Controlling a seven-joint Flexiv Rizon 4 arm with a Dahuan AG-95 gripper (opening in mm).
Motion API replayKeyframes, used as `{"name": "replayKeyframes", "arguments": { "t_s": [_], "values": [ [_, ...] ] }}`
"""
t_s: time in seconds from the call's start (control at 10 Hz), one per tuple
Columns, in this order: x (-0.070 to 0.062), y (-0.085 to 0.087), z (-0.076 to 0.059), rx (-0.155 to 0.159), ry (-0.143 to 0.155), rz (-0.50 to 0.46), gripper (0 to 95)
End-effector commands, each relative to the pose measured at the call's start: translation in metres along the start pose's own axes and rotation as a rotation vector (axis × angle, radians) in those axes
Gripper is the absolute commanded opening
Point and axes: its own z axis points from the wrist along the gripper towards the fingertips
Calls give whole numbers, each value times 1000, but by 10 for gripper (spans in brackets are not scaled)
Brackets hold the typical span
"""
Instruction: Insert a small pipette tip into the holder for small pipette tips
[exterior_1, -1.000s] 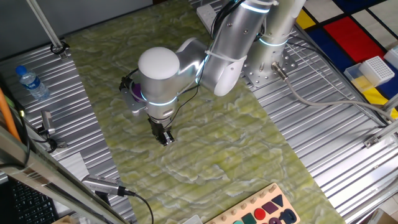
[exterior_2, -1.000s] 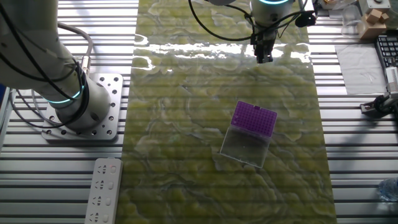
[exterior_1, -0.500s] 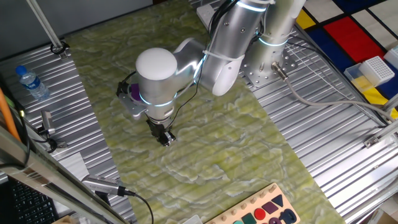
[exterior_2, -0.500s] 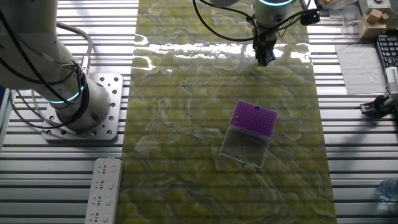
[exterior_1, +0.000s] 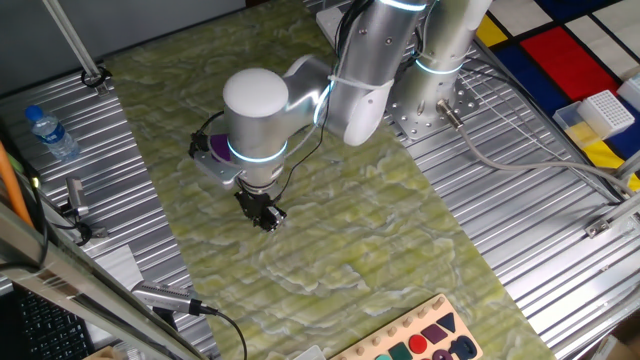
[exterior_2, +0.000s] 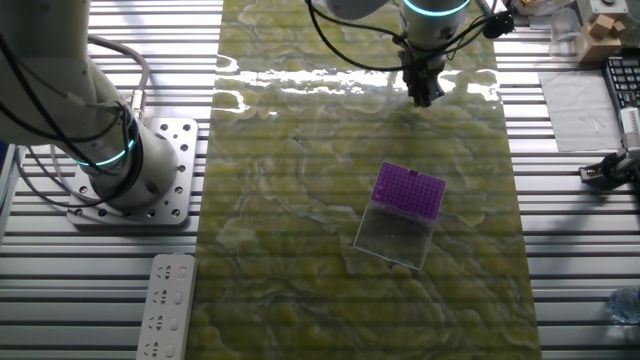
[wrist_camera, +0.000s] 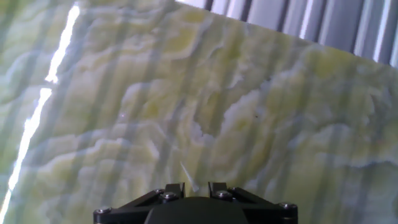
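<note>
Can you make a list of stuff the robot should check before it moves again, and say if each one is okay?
1. Pipette tip pinched in the gripper: ok; a thin pale tip pokes out between the fingers.
2. Purple holder in view and uncovered: ok.
3. Gripper over the holder: not ok; it hangs off to one side, above the green mat.
4. Nothing on the mat between gripper and holder: ok.
5. Tip straight: cannot tell; it looks slanted in the hand view.

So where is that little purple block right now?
In the other fixed view the purple holder sits mid-mat on the green cloth, well apart from the gripper.
</note>
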Motion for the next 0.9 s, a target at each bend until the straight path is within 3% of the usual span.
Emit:
{"name": "replayKeyframes", "arguments": {
  "t_s": [0.1, 0.9],
  "values": [
    [0, 3, 4, -17, -33, -45, 190],
    [0, 7, 12, -8, -53, -72, 190]
  ]
}}
